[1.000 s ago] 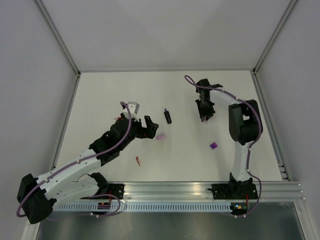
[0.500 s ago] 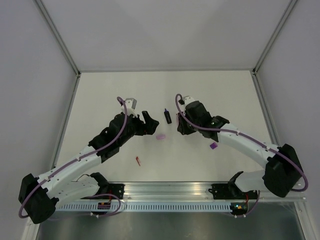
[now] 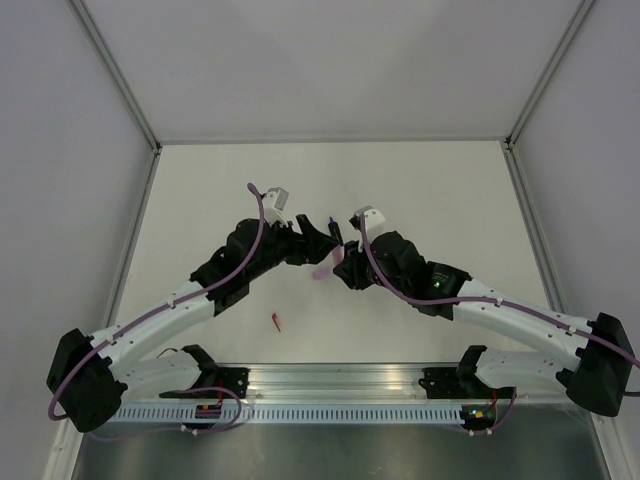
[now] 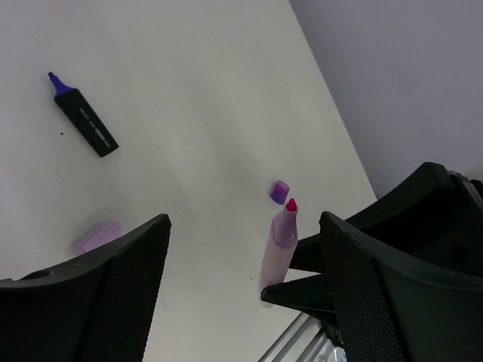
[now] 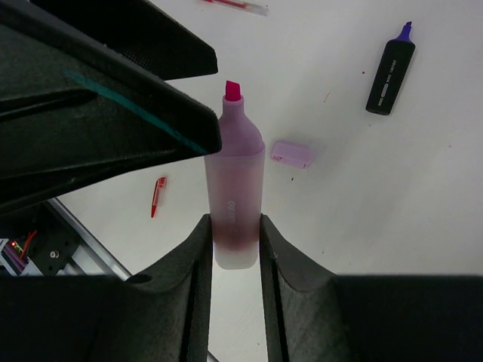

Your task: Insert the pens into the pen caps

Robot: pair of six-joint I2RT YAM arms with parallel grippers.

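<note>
Your right hand [image 5: 234, 226] is clamped on the lilac marker [image 5: 235, 188] near its rear end. The pink tip is uncapped and points out past the fingers. The marker is lifted off the surface [image 3: 440, 190], mid-workspace.

Your left hand [image 4: 243, 222] faces it with jaws wide apart, gripping nothing. In the left wrist view the marker tip sits between the two fingers. In the right wrist view one finger overlaps the marker's shoulder, and I can't tell if they touch.

- **Purple cap** [image 4: 280, 191]: on the surface, just past the marker tip in the left wrist view.
- **Red cap** [image 3: 276, 320]: alone nearer the arm bases, well apart from both hands.
- **Thin red pen** [image 5: 234, 6]: lies flat at the top edge of the right wrist view.
- **Other items on the surface:** a pale cap [image 5: 292, 153] and an uncapped dark marker [image 5: 390, 75] with a blue tip.
</note>
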